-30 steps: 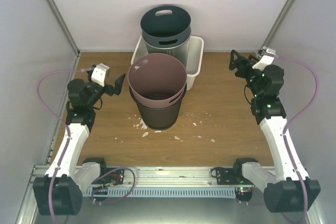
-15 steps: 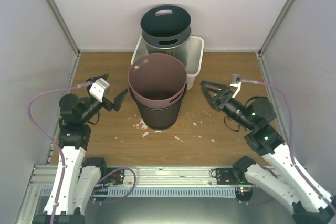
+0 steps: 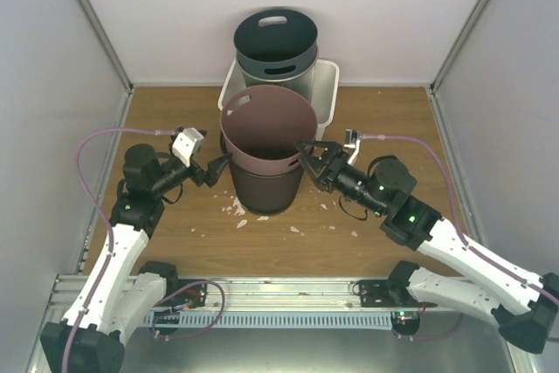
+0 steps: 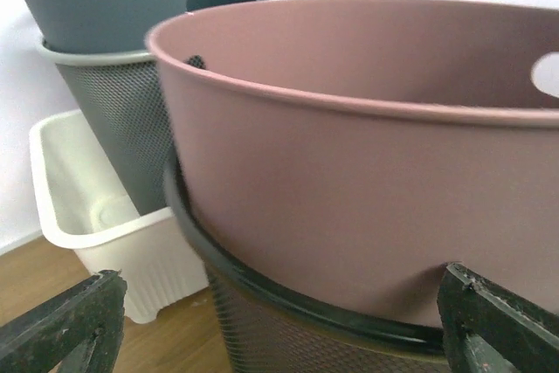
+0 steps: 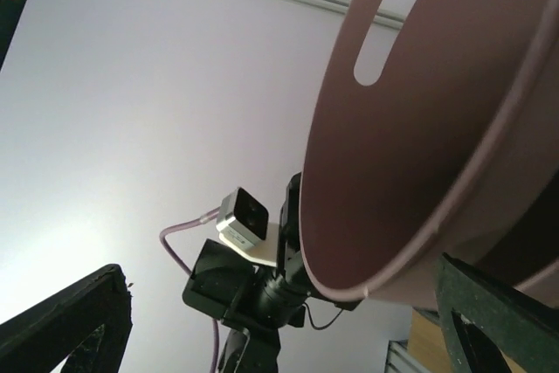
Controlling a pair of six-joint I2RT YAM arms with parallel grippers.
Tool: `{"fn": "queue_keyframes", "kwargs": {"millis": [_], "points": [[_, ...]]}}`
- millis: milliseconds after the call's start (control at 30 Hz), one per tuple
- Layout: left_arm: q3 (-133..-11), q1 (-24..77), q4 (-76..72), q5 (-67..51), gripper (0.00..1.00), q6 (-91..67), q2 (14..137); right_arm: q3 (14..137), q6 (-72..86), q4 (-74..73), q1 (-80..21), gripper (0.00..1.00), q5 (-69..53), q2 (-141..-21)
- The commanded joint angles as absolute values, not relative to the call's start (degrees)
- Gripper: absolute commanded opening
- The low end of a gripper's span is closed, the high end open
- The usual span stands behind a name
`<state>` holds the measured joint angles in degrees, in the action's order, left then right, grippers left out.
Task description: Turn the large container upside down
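Note:
The large mauve container (image 3: pixel 266 128) stands upright, nested in a dark mesh bin (image 3: pixel 262 191) at the table's middle. My left gripper (image 3: pixel 218 169) is open at the container's left side, level with the mesh bin's rim. In the left wrist view the container (image 4: pixel 367 172) fills the space between the spread fingers (image 4: pixel 61 329). My right gripper (image 3: pixel 311 157) is open at the container's right rim. In the right wrist view the container's rim and inside (image 5: pixel 437 146) lie between the open fingers (image 5: pixel 498 312).
A dark grey container (image 3: pixel 275 39) sits stacked in a mesh bin inside a white tub (image 3: pixel 326 93) against the back wall, just behind the mauve one. White scraps (image 3: pixel 236 210) lie on the wooden table around the bin's foot.
Both arms have swung in from the sides to the mauve container, the right one the farthest. The container has shifted slightly to the right.

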<state>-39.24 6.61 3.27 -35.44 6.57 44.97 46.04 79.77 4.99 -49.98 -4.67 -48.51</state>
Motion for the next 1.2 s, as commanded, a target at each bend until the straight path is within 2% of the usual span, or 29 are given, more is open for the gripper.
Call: {"fn": "queue_keyframes", "kwargs": {"millis": [0,500,933,1167], "points": [[-41.36,9.51,0.17,-32.85,0.96,6.08,46.81,47.53,81.14,8.5,-50.71,0.95,-3.02,-52.04],[-40.19,12.36,0.17,-31.13,0.97,8.78,47.19,48.24,80.67,10.56,-51.06,0.97,1.24,-54.68],[-40.98,14.66,0.29,-30.32,0.97,10.49,50.27,43.33,80.69,20.63,-49.39,0.98,6.72,-56.43],[-41.94,16.45,0.41,-28.49,0.98,11.85,52.2,43.31,83.39,24.35,-45.73,0.98,5.0,-60.27]]}}
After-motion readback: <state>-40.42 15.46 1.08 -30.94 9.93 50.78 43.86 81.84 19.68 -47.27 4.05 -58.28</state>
